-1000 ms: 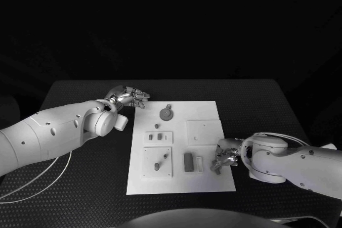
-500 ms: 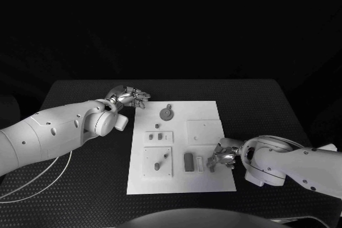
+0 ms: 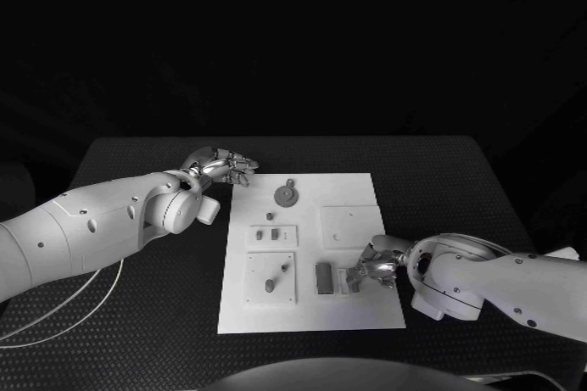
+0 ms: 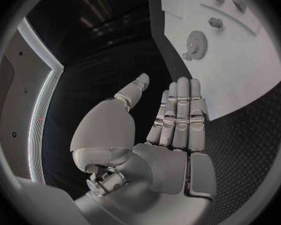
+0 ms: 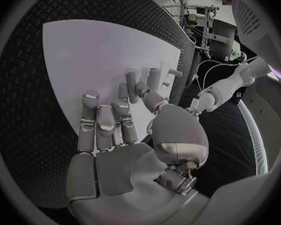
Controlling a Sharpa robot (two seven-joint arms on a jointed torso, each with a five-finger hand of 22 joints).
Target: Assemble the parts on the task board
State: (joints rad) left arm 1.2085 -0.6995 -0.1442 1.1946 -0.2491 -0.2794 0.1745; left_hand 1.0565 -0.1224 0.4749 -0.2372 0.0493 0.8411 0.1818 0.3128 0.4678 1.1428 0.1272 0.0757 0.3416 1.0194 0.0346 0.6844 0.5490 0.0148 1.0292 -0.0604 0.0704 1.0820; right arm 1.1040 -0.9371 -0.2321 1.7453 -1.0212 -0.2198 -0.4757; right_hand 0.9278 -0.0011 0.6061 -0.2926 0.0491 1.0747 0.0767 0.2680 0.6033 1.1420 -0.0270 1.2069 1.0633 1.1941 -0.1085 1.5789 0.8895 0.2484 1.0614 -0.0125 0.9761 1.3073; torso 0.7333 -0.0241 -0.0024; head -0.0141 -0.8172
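Sliding toward nine o'clock since a second ago, the right hand (image 3: 373, 270) is now reaching, fingers closed on a small dark part, over the flat white rectangular task board (image 3: 354, 187) on the black textured surface (image 3: 453, 179), just beside the small dark upright block part (image 3: 324, 277). At ten o'clock, the left hand (image 3: 224, 167) is hovering open off the board's corner.

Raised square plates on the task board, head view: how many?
3. One right of centre, a small one left of centre, a larger one at the near left. The right hand covers board surface at the near right, so more could be hidden.
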